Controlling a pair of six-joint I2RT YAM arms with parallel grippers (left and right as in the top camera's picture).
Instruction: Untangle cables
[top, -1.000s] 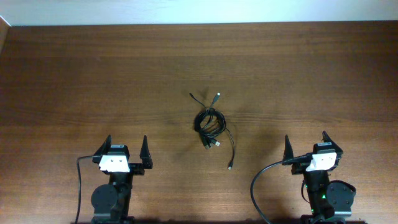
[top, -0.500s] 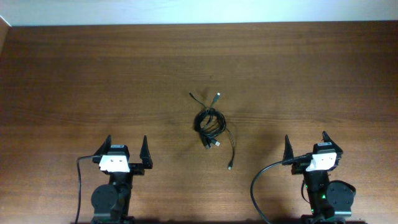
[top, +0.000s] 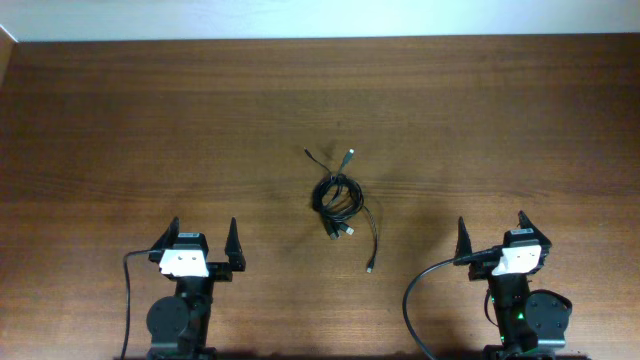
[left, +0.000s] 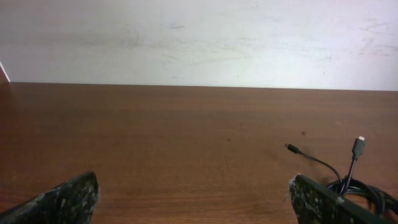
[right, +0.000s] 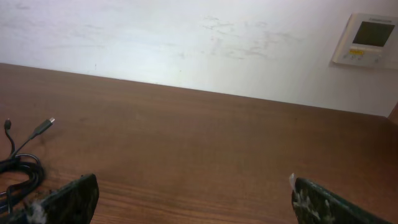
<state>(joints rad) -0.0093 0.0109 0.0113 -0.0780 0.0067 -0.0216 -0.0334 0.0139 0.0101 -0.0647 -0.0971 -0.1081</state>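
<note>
Cables (top: 342, 200): lie knotted at centre of wooden table (top: 150, 110), well apart from left gripper (top: 204, 235) and right gripper (top: 492, 228) (both wide open, empty). Show no shift from a second ago; untangling not yet begun.

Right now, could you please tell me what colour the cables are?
The cables are black; clearest overhead.

Overhead: cables (top: 340, 200) lie bundled on the desk (top: 150, 120), approx. centre. Loose ends run out twd the far edge, others twd the near edge. At the near edge, the left claw (top: 203, 237) sits left of the bundle and the right claw (top: 492, 228) right of it, both well apart from it. A wall (right: 186, 37) stands behind the far edge, w/ a wall panel (right: 367, 40) on it at right.
</note>
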